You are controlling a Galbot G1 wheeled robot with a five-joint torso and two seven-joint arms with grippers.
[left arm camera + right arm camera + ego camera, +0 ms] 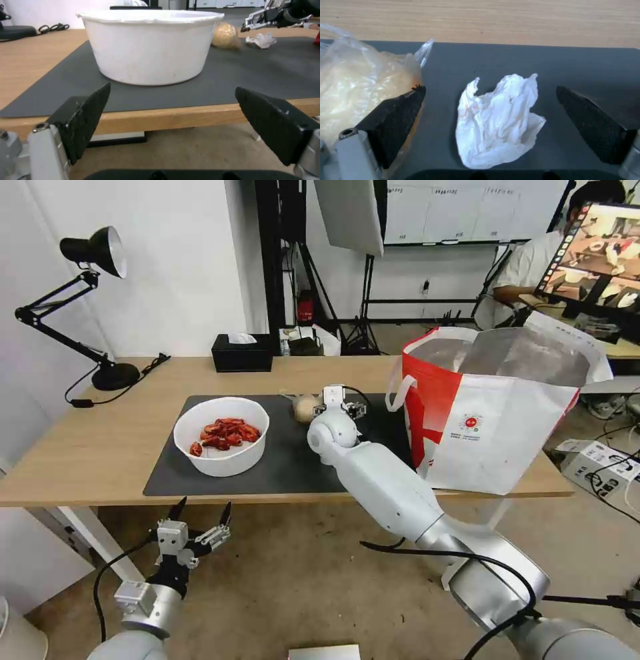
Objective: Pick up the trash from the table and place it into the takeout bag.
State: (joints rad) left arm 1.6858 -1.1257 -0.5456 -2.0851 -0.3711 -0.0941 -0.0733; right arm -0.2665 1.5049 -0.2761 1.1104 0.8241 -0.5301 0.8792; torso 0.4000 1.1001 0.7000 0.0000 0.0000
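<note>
A black articulated desk lamp (80, 287) stands at the far left on the bench, its round base (115, 377) near the far edge and its shade raised and tilted. A black power cord (113, 387) trails from the base, one end looping toward the left. To the right of the lamp, at the far edge, sits a black rectangular tissue box (242, 353) with a white tissue (241, 339) poking from its top. Beyond the bench, black light stands and tripods (363, 287) rise against a white wall. At the far right, a tilted monitor (597, 260) shows a bright picture. White boxes and cables (600, 463) lie on the floor at right.
</note>
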